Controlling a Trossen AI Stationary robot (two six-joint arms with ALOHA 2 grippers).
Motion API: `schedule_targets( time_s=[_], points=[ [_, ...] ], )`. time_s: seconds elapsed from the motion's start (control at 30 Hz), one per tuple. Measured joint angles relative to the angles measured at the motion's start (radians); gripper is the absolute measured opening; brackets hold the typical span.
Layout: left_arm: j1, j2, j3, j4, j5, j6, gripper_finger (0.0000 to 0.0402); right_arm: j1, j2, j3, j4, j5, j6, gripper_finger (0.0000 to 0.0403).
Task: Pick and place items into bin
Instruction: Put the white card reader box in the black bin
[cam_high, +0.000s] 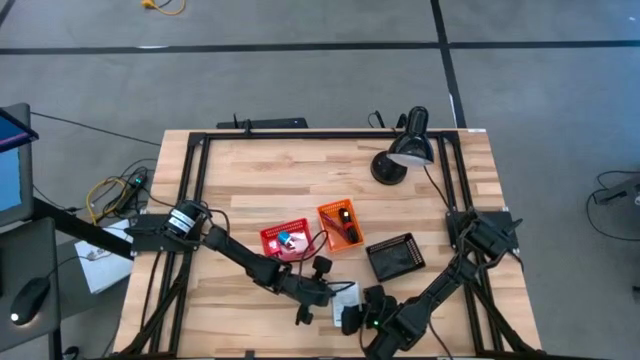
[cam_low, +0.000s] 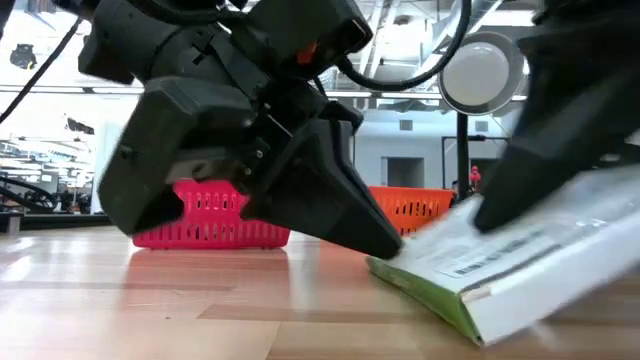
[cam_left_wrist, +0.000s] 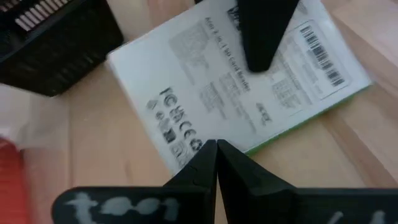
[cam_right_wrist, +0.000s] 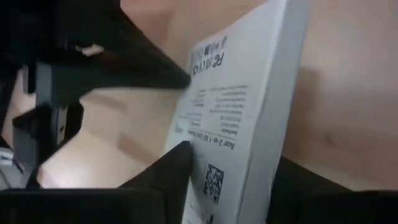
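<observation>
The white printed card (cam_high: 347, 295), a flat pack with a green side (cam_low: 430, 300), lies tilted near the table's front edge. My right gripper (cam_high: 366, 308) is shut on it; it shows in the low view (cam_low: 560, 150) and its own wrist view (cam_right_wrist: 236, 186). My left gripper (cam_left_wrist: 215, 152) is shut, and its tips meet the card's edge facing it. In the high view my left gripper (cam_high: 325, 290) stands just left of the card. The red bin (cam_high: 285, 240) holds a blue cube (cam_high: 284, 239) and a pink cube (cam_high: 295, 243). A black-and-red stick (cam_high: 346, 222) lies in the orange bin (cam_high: 340, 226). My left gripper touches the card's edge (cam_left_wrist: 205, 140) with its shut fingertips (cam_low: 392, 245), slanting down from the table's left. My right gripper pinches the card between its two fingers, one on the printed face (cam_right_wrist: 205, 180) and one behind it. It comes from the table's right and front. The card is tilted, its green side (cam_low: 465, 325) low at the table and the held end raised.
A black bin (cam_high: 395, 258) stands right of the orange bin, close behind the card. A black desk lamp (cam_high: 405, 150) stands at the far right of the table. Bare wood (cam_high: 280, 180) lies across the table's far half.
</observation>
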Motion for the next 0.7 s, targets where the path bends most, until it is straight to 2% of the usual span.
schedule_targets(
  time_s=[0.23,0.33,0.43,0.6,0.7],
  points=[
    [-0.011,-0.146,0.001,-0.093,-0.142,0.002,0.0000,0.004,-0.001,0.001,0.002,0.043,-0.015,0.0073],
    [-0.015,-0.217,0.000,-0.133,-0.195,0.004,0.0000,0.017,-0.002,0.001,0.002,0.095,-0.025,0.0051],
    [-0.026,-0.300,0.002,-0.198,-0.267,0.027,0.0000,0.026,-0.002,0.011,-0.015,0.133,-0.109,0.0046],
    [-0.040,-0.430,0.002,-0.370,-0.418,0.031,0.0000,0.025,-0.016,0.053,-0.101,0.123,-0.228,0.0063],
    [-0.039,-0.510,0.002,-0.437,-0.448,0.003,0.0000,0.014,-0.045,0.101,-0.177,0.129,-0.301,0.0062]
  ],
)
